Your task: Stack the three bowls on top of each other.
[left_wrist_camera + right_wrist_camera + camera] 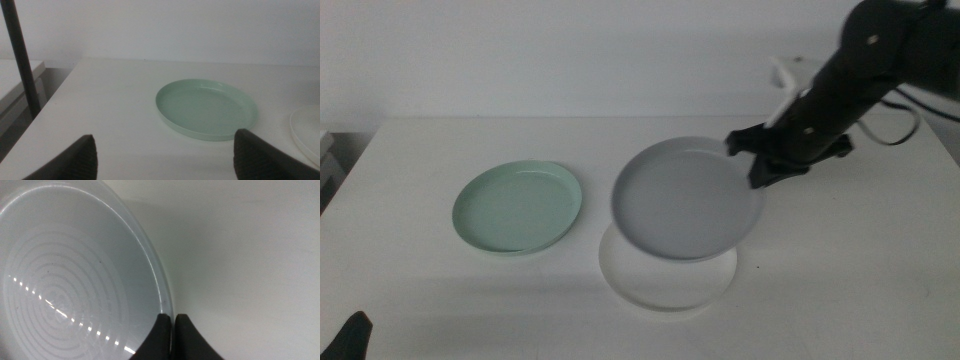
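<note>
My middle view looks down over the counter (440,300); my left wrist view sits low, sharing its mint green bowl (517,208).

Count on the worktop (440,290): three bowls in all.
- one mint green bowl (517,208)
- one grey bowl (686,198)
- one white bowl (667,279)

Two hands: right hand (757,160) at the grey bowl's rim, left hand (165,155) near the mint green bowl.
</note>
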Controlling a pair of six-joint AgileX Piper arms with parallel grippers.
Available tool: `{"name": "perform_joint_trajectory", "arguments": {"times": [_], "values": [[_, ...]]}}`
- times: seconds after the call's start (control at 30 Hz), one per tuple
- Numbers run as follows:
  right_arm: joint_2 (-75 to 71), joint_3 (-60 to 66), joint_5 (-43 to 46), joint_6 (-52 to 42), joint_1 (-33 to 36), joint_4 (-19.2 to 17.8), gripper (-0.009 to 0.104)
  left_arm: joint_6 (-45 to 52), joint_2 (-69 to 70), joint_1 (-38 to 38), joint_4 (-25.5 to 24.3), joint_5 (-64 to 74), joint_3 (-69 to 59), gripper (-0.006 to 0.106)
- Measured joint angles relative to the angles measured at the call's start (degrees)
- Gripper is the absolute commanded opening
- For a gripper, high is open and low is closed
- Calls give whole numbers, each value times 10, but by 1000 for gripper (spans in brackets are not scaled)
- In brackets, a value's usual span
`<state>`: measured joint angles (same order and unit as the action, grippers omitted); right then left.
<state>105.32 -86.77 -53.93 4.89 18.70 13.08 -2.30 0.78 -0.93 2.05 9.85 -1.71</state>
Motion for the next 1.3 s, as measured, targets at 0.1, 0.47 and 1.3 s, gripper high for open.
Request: {"name": "perform_joint_trajectory", "arguments": {"times": [0.1, 0.47, 1.3], "values": [[18, 0, 17, 6, 21, 1, 0, 0, 0, 0, 0, 0, 0, 90], [88, 0, 33, 3, 29, 25, 0, 0, 0, 0, 0, 0, 0, 90], [-134, 3, -42, -95, 22, 26, 73, 0, 0, 0, 0, 0, 0, 90]]}}
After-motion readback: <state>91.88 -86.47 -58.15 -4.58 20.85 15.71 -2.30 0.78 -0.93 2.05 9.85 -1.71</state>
